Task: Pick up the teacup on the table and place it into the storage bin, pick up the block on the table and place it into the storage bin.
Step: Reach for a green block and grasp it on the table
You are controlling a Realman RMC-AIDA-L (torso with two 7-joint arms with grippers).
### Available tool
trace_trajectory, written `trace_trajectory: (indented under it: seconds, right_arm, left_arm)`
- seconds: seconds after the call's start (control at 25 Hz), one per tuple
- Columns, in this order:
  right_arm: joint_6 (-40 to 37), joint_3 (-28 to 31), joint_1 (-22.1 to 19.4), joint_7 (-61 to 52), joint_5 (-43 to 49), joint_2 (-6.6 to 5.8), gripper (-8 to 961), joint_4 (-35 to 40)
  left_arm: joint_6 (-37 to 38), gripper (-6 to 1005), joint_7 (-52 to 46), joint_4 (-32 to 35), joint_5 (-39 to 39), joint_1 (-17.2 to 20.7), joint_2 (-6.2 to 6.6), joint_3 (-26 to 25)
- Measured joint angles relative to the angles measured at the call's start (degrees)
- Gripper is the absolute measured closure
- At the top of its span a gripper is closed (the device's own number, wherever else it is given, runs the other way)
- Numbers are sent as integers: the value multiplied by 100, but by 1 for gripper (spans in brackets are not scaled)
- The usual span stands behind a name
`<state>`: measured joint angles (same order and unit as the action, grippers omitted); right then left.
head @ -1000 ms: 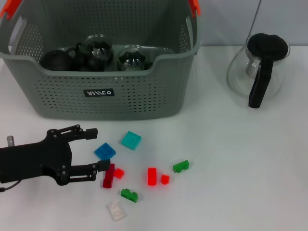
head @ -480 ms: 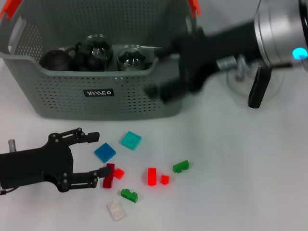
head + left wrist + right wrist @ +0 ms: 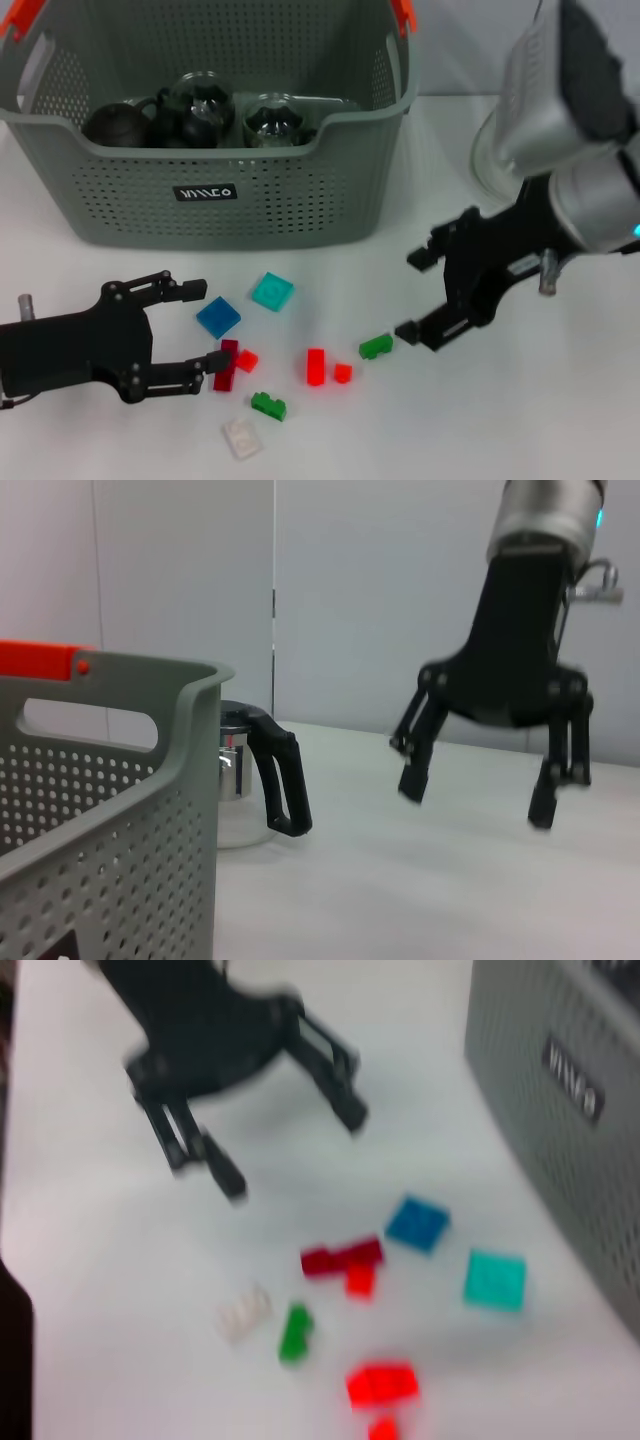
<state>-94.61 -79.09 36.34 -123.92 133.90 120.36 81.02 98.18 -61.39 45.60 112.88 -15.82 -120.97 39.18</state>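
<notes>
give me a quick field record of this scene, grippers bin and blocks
left gripper: open, low over the table, one fingertip near the dark red block
right gripper: open, above the table beside the green block
storage bin: holds dark and glass teaware
loose blocks: blue block, teal block, white block
glass teapot: on the table beside the bin
</notes>
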Motion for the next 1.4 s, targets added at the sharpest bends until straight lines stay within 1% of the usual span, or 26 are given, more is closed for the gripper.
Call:
trace_trajectory:
  seconds: [0.12, 0.4, 0.64, 0.8, 1.04, 1.4]
  right_arm:
    - [159, -382, 141, -82, 333, 4, 53, -287]
    - [806, -1280, 779, -287, 894, 14, 53, -1227]
    - [1521, -1941, 1287, -307, 964, 40, 54, -1890]
    - [1835, -2289, 1515, -347, 931, 61, 55, -2226]
    - [2063, -2761, 1536, -524, 915, 68, 56, -2289]
    - [2441, -3149, 1547, -679, 702, 85, 57, -2645]
  left_arm:
    - [-24, 166, 0, -29, 2, 0, -25, -2]
    - [-36, 168, -13, -101, -25, 0, -63, -15]
    - [-45, 170, -11, -210, -53, -24, -71, -65]
    - [-30, 170, -32, -210, -55, -26, -85, -111]
    - [-43, 170, -30, -258, -56, -14, -85, -178]
    - [-47, 169, -30, -276, -18, -38, -85, -237]
